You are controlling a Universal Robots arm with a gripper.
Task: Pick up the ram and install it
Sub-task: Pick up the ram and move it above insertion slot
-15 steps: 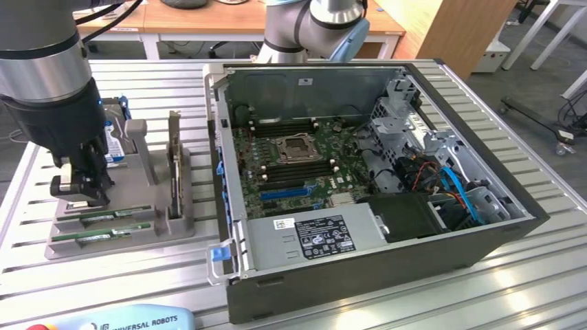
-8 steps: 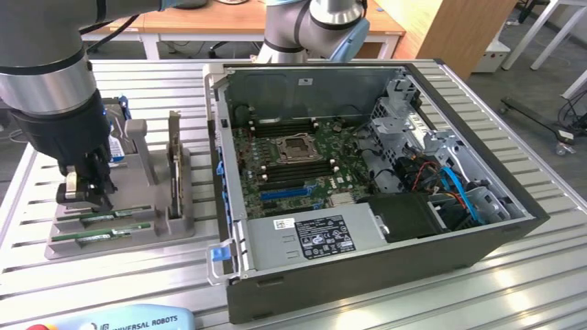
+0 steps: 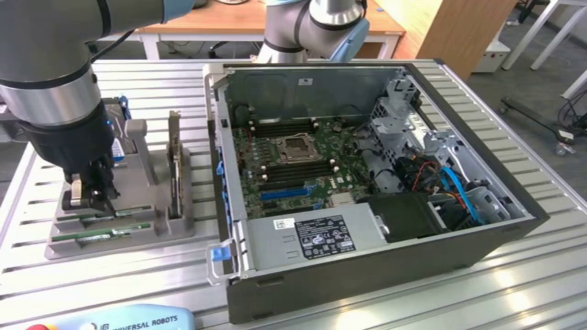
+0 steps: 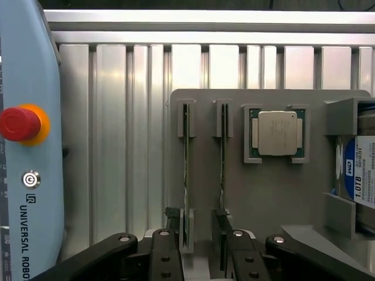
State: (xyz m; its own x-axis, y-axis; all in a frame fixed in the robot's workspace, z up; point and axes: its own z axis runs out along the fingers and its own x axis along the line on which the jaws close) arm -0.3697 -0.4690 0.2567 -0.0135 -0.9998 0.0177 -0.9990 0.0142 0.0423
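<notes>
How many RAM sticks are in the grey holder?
2. Both stand on edge in neighbouring slots of the grey holder: one ram stick farther from the processor, the other ram stick right beside it. The arm covers part of the holder; more could be hidden.

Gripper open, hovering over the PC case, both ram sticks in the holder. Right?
Wrong on one point: the gripper hovers over the grey holder, not the PC case, as the exterior view shows. It is open, and both ram sticks sit in the holder.
</notes>
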